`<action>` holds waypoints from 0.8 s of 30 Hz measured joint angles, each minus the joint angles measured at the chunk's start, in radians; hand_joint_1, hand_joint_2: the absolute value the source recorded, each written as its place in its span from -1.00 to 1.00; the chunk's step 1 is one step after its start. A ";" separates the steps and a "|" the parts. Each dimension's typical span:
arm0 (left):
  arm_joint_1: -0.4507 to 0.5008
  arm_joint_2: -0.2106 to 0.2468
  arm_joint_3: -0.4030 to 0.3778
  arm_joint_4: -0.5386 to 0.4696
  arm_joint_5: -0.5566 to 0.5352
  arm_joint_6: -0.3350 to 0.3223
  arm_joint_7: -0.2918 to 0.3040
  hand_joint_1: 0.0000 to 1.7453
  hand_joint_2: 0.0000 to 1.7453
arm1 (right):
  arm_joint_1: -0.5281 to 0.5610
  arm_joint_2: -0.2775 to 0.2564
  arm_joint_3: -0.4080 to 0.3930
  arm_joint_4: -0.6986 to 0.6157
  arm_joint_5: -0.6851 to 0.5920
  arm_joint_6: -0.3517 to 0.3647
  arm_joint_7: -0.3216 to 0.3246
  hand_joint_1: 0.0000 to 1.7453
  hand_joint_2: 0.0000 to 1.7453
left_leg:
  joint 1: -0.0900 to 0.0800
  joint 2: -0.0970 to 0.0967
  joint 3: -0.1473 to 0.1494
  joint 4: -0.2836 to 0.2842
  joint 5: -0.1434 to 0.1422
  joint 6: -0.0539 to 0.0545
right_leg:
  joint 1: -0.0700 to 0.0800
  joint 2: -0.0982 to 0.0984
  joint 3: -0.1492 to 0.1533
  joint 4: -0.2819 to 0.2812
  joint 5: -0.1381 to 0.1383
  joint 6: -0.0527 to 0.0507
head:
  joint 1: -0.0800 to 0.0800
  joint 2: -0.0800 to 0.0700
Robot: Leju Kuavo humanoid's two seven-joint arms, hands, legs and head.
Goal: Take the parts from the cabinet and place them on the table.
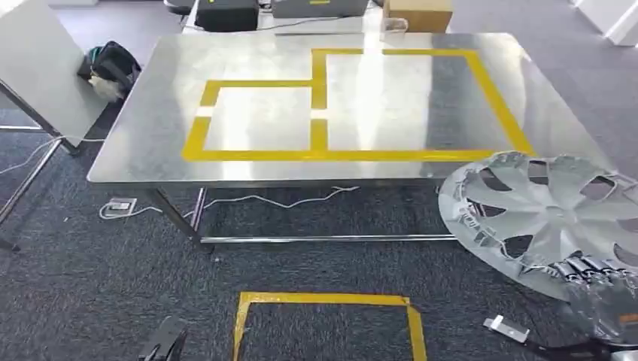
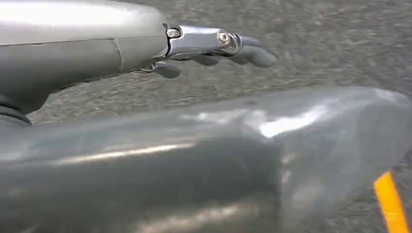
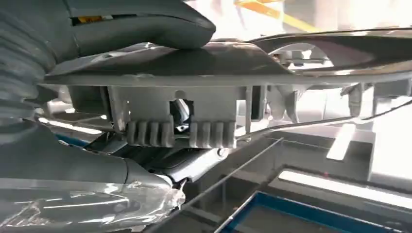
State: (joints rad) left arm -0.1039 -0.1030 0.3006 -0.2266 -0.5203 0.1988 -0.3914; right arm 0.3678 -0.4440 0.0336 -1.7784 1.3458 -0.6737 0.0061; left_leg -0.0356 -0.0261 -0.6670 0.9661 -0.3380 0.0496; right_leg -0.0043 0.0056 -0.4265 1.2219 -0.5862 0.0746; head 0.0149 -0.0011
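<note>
A silver wheel cover [image 1: 545, 214] with curved spokes hangs in the air at the right, near the table's front right corner. My right hand [image 1: 602, 289] grips its near rim from below. The right wrist view shows the cover's rim [image 3: 194, 63] edge-on, pinched between my thumb [image 3: 145, 22] and the darker fingers under it. The metal table [image 1: 150, 143] ahead carries yellow tape rectangles [image 1: 323, 154]. My left hand [image 2: 218, 46] hangs over grey carpet with its fingers apart and nothing in them.
A yellow tape square [image 1: 327, 323] marks the carpet in front of me. A white cable [image 1: 278, 199] and a power strip [image 1: 120, 204] lie under the table. A tilted white board [image 1: 37, 68] stands at the left, a cardboard box [image 1: 417, 13] beyond the table.
</note>
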 joint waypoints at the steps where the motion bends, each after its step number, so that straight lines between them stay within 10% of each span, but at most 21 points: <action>1: 0.002 0.000 0.001 0.000 0.000 0.000 0.000 -1.00 -1.00 | 0.003 0.000 0.000 0.000 0.002 0.000 0.000 1.00 1.00 | -0.001 0.001 0.026 0.000 -0.023 0.005 | 0.005 -0.001 -0.057 0.037 -0.066 -0.002 | 0.000 0.000; 3: 0.009 -0.001 0.002 0.000 0.001 0.001 0.000 -1.00 -1.00 | 0.009 0.000 0.000 0.000 0.002 0.000 0.000 1.00 1.00 | -0.006 0.001 0.080 -0.001 -0.058 0.013 | 0.010 -0.001 -0.133 0.035 -0.194 -0.021 | 0.003 0.000; 5: 0.008 -0.001 0.003 0.000 0.002 0.003 0.000 -1.00 -1.00 | 0.010 0.000 0.002 0.000 0.002 0.000 0.001 1.00 1.00 | -0.013 -0.007 0.131 -0.001 -0.098 0.019 | 0.017 0.000 -0.190 -0.013 -0.246 -0.037 | 0.004 0.000; 6: 0.008 0.000 0.005 0.000 0.008 0.006 0.000 -1.00 -1.00 | 0.009 0.000 0.002 0.000 0.002 0.000 0.003 1.00 1.00 | -0.017 -0.013 0.159 -0.001 -0.119 0.021 | 0.021 0.001 -0.215 -0.056 -0.221 -0.049 | 0.005 0.000; 7: 0.009 -0.001 0.009 0.000 0.012 0.011 0.000 -1.00 -1.00 | 0.011 0.000 0.002 0.000 0.004 0.000 0.006 1.00 1.00 | -0.020 -0.013 0.186 -0.002 -0.139 0.022 | 0.026 0.004 -0.231 -0.114 -0.086 -0.057 | 0.005 0.000; 8: 0.012 -0.003 0.017 0.003 0.021 0.016 0.000 -1.00 -1.00 | 0.018 0.000 0.002 0.000 0.007 0.000 0.007 1.00 1.00 | -0.021 -0.015 0.194 0.000 -0.158 0.023 | 0.033 0.005 -0.238 -0.175 0.129 -0.065 | 0.006 0.000; 9: 0.012 -0.003 0.024 0.004 0.032 0.026 -0.003 -1.00 -1.00 | 0.030 0.003 0.004 0.002 0.011 0.000 0.013 1.00 1.00 | -0.029 -0.027 0.216 0.009 -0.176 0.020 | 0.034 0.008 -0.242 -0.196 0.188 -0.065 | 0.003 0.000; 13: 0.011 0.008 0.061 0.003 0.075 0.044 -0.010 -1.00 -1.00 | 0.041 0.008 0.008 -0.013 0.034 0.000 0.030 1.00 1.00 | -0.036 -0.022 0.207 0.067 -0.184 0.010 | 0.019 0.007 -0.205 -0.195 0.188 -0.068 | 0.006 0.000; 15: 0.004 0.000 0.075 0.003 0.086 0.048 -0.010 -1.00 -1.00 | 0.051 0.009 0.010 -0.023 0.043 0.000 0.038 1.00 1.00 | -0.022 0.004 0.146 0.165 -0.241 -0.025 | 0.013 0.007 -0.204 -0.196 0.179 -0.076 | -0.003 0.000; 18: 0.004 0.000 0.093 0.003 0.095 0.060 -0.010 -1.00 -1.00 | 0.060 0.010 0.018 -0.026 0.052 0.001 0.059 1.00 1.00 | 0.007 0.013 0.037 0.326 -0.332 -0.051 | 0.007 0.006 -0.198 -0.196 0.166 -0.069 | -0.003 0.000; 21: 0.005 0.000 0.103 0.003 0.095 0.081 -0.017 -1.00 -1.00 | 0.071 0.011 0.027 -0.027 0.054 0.002 0.073 1.00 1.00 | 0.013 0.014 0.055 0.226 -0.242 -0.052 | 0.005 0.007 -0.191 -0.196 0.162 -0.065 | -0.003 0.000; 23: 0.004 0.004 0.111 0.003 0.094 0.087 -0.017 -1.00 -1.00 | 0.072 0.011 0.035 -0.027 0.056 0.002 0.079 1.00 1.00 | 0.004 0.020 0.131 0.046 -0.141 -0.030 | 0.005 0.006 -0.186 -0.196 0.162 -0.063 | -0.002 0.000; 24: 0.001 0.003 0.113 0.003 0.094 0.088 -0.017 -1.00 -1.00 | 0.073 0.012 0.037 -0.027 0.058 0.002 0.081 1.00 1.00 | 0.001 0.020 0.133 0.018 -0.163 -0.024 | 0.010 0.008 -0.188 -0.192 0.161 -0.057 | -0.003 0.000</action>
State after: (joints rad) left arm -0.1032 -0.0996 0.4139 -0.2239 -0.4265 0.2873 -0.4082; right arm 0.4410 -0.4322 0.0709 -1.8055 1.4034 -0.6714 0.0866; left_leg -0.0347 -0.0066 -0.5341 0.9844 -0.5007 0.0252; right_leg 0.0060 0.0132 -0.6149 1.0303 -0.4250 0.0180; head 0.0122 -0.0011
